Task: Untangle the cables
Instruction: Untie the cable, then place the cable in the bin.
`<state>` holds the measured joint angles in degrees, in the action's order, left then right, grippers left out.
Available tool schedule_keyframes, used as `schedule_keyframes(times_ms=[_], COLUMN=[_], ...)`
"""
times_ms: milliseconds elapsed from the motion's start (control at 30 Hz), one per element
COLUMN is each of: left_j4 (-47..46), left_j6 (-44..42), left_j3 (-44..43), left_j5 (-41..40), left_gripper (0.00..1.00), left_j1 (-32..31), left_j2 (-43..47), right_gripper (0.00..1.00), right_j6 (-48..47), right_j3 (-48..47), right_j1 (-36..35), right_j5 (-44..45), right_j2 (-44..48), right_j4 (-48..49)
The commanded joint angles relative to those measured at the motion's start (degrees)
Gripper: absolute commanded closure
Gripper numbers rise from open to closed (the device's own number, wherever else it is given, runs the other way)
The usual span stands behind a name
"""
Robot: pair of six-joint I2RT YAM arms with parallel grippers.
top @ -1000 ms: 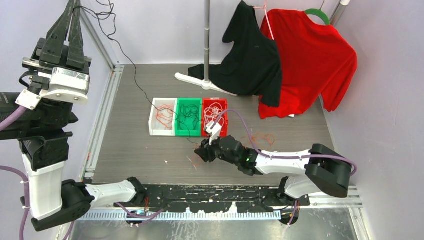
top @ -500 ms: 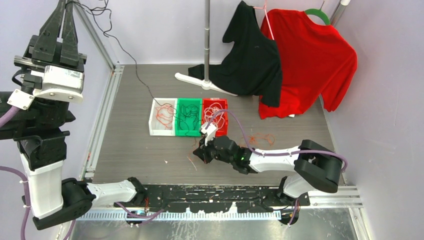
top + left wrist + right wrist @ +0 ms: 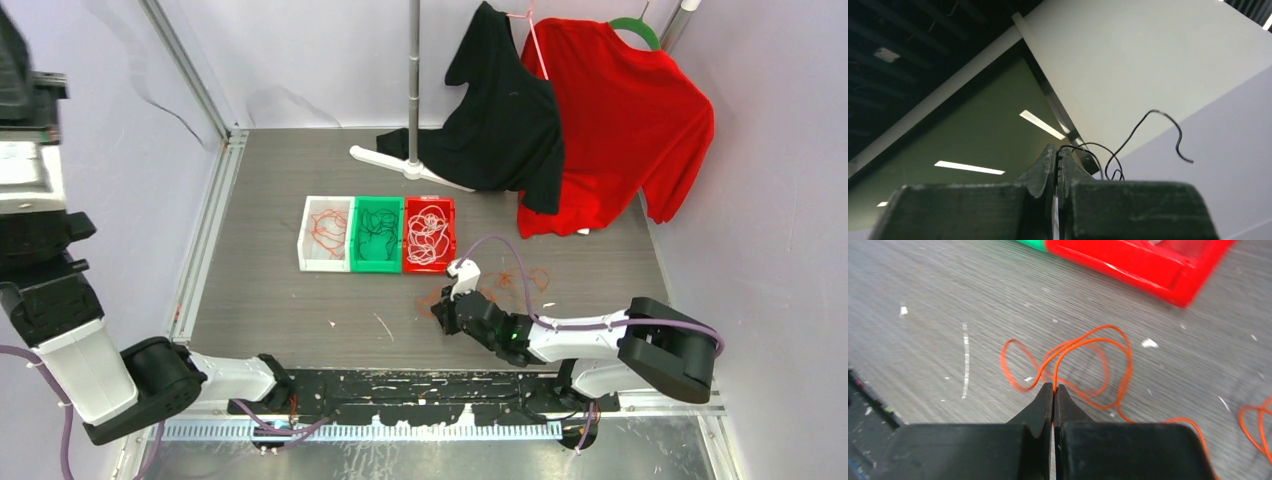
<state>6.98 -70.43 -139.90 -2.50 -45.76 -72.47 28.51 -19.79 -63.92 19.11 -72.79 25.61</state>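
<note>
Your right fingers (image 3: 1042, 407) are pinching shut on the orange cable (image 3: 1105, 327), whose loops are lying on the desk (image 3: 270, 290) just in front of the red bin (image 3: 429, 268). Your left fingers (image 3: 1044, 167) are clamping tight on the black cable (image 3: 1154, 111) high above and well to the left of that bin, its free end curling in the air. This looks like the separating step. It should go best if you are drawing the orange strand slowly away from the red bin and low over the desk, checking that the overlapping loops are opening rather than cinching. Ease off if any loop is tightening, and move only one arm at a time. Much is escaping the cameras. The overhead view is cutting off the left fingers above its upper left corner, and the left wrist view is showing only ceiling and wall, so you cannot tell where the black cable's lower length is hanging. The orange cable is running out of the right wrist view. Whether the further orange loop to the right of the red bin belongs to the same strand cannot be told.
</note>
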Motion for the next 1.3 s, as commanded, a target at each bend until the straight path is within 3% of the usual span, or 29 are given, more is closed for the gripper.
schedule_keyframes(times_ms=[0, 67, 133, 267, 333, 467, 667, 867, 1033, 1167, 1267], left_j4=[-6.04, -8.62, -3.08, 3.00, 12.06, 17.57, 18.33, 17.74, 17.33, 15.33, 12.37], left_j6=[-2.83, -3.15, -0.70, 4.65, 7.04, 9.03, 10.95, 13.96, 15.06, 15.06, 15.44], left_j3=[-5.61, -5.80, -5.94, 6.88, 11.45, 20.39, 28.88, 30.52, 30.02, 30.81, 30.49], left_j5=[1.48, 2.23, 1.64, 0.29, 2.24, 2.43, 1.29, 2.15, 2.22, 2.20, 1.64], left_gripper=[1.00, 1.00, 1.00, 1.00, 1.00, 1.00, 1.00, 1.00, 1.00, 1.00, 1.00], left_j1=[-0.18, -0.21, -0.16, -0.18, -0.18, -0.21, -0.20, -0.14, -0.17, -0.21, -0.19], left_j2=[-1.94, -2.01, -1.47, 4.90, 6.86, 9.18, 10.15, 8.71, 6.30, 4.92, 3.59], right_gripper=[0.99, 0.99, 0.99, 0.95, 0.83, 0.61, 0.48, 0.49, 0.61, 0.65, 0.65], right_j6=[5.89, 6.25, 5.85, 3.26, 0.69, -1.79, -4.70, -9.30, -8.85, -8.16, -9.24], right_j3=[1.69, 1.65, 2.14, 1.16, 0.02, -3.00, -9.63, -19.03, -26.20, -29.72, -31.58], right_j1=[-0.24, -0.24, -0.24, -0.27, -0.24, -0.23, -0.25, 1.57, 9.98, 16.87, 18.27], right_j5=[8.16, 8.87, 7.68, 2.46, -0.29, -3.83, -8.26, -10.17, -8.98, -13.11, -14.22], right_j2=[1.04, 0.95, 1.04, 1.96, 3.55, 9.74, 13.67, 7.04, -0.81, -6.31, -9.36], right_j4=[-0.16, -1.21, 0.68, 3.57, 3.66, 0.86, -6.12, -3.91, -4.37, -6.51, -7.44])
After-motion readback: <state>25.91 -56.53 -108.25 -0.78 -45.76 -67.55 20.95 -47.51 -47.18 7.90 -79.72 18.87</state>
